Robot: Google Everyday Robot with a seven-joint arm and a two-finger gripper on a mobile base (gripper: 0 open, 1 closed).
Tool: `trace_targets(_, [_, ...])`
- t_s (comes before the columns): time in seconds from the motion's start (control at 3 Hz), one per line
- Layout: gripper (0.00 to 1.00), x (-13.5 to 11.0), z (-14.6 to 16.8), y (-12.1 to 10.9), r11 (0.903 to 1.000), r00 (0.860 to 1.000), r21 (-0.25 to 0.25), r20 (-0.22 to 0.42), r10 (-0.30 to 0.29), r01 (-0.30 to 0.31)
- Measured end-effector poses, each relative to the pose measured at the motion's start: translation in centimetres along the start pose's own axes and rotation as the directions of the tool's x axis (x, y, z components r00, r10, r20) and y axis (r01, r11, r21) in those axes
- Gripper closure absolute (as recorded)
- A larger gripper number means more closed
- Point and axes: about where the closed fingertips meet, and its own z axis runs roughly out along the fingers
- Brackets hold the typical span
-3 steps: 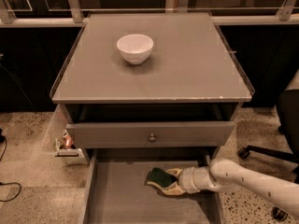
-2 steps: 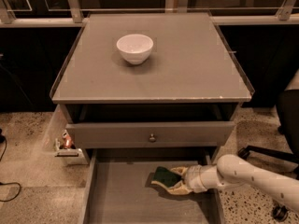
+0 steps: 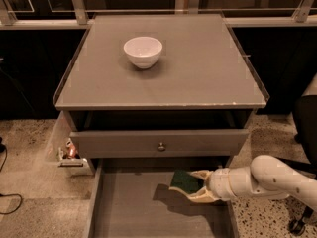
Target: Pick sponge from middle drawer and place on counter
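Now the sponge (image 3: 182,181) is a bit higher than before, lifted off the floor of the open middle drawer (image 3: 131,209), near its right side. The gripper (image 3: 194,186) squeezes it tight. The white arm reaches in low from the right.

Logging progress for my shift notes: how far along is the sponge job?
Done: the middle drawer stands open and the gripper over it is shut on the sponge. In hand: the sponge appears raised off the drawer floor, casting a shadow. Left: carrying it up to the counter, beside the white bowl, and releasing.
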Motion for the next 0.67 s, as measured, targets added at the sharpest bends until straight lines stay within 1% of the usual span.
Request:
trace_targets(0.33, [1.0,-4.1,-5.0,0.4,0.9968,0.996,0.03,-0.041,-0.073,0.075])
trace_targets(0.67, [1.0,-8.1,-9.0,-0.3,0.9891,0.989,0.05,-0.048,-0.136,0.139])
